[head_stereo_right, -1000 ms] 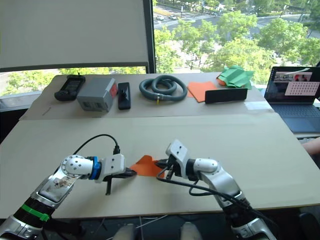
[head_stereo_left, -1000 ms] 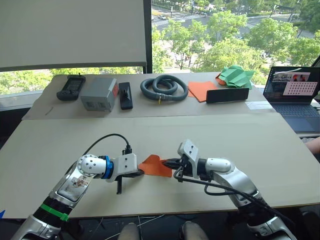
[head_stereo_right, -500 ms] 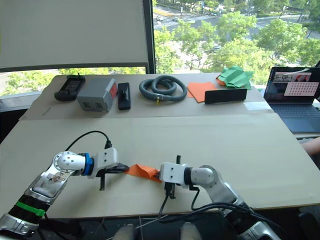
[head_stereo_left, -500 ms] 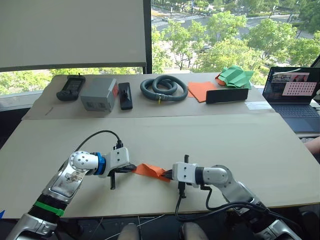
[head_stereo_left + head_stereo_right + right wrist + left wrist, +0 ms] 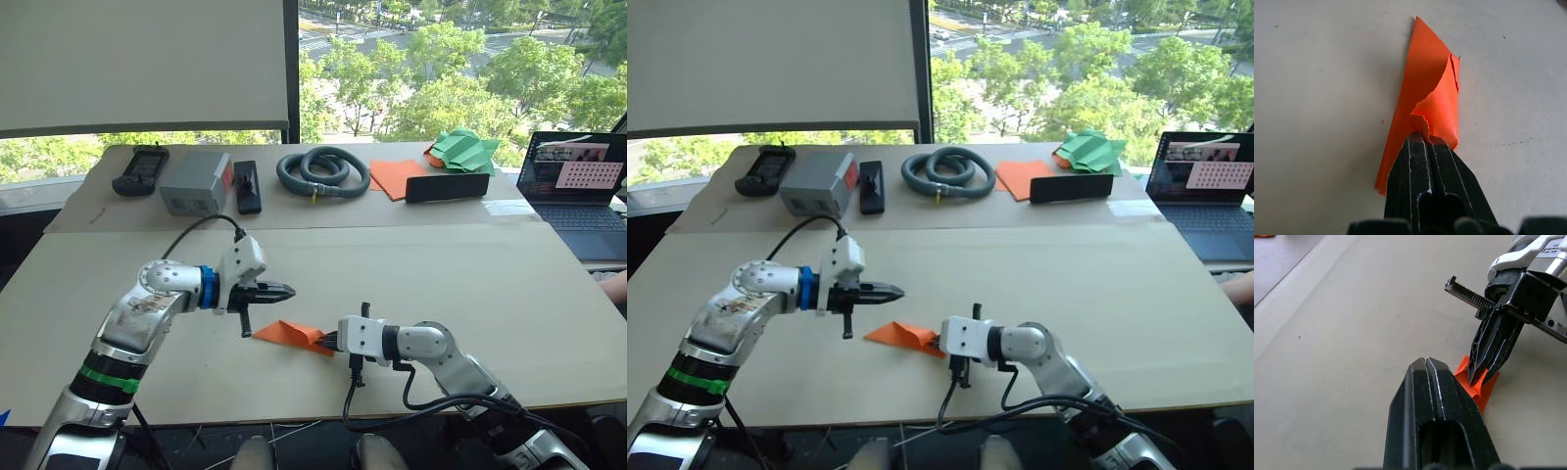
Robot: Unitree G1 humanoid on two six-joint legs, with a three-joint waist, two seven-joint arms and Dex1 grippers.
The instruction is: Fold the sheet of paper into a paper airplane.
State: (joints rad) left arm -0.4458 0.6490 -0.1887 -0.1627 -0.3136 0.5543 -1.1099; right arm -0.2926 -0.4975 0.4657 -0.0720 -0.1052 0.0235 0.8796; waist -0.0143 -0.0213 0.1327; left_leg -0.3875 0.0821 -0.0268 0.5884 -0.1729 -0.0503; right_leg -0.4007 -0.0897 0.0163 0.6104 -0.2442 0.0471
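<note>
The sheet of paper point(image 5: 289, 334) is orange and folded into a narrow pointed wedge point(image 5: 1426, 100), lying low on the near table. My right gripper point(image 5: 326, 341) is shut on its right end. My left gripper point(image 5: 288, 291) is shut and empty, raised above the paper's left end and pointing right. In the left wrist view my left gripper point(image 5: 1424, 363) hangs over the paper point(image 5: 1484, 392), with the right gripper point(image 5: 1478, 381) pinching it.
On the far table lie a black handset point(image 5: 140, 168), a grey box point(image 5: 196, 183), a black device point(image 5: 247, 185), a coiled hose point(image 5: 320, 171), a flat orange sheet point(image 5: 392, 175), a black bar point(image 5: 447, 186) and green folded paper point(image 5: 464, 149). A laptop point(image 5: 576, 186) stands at right.
My left gripper rose up and away from the paper's left end. The right gripper stays shut on the paper, which now lies flatter.
</note>
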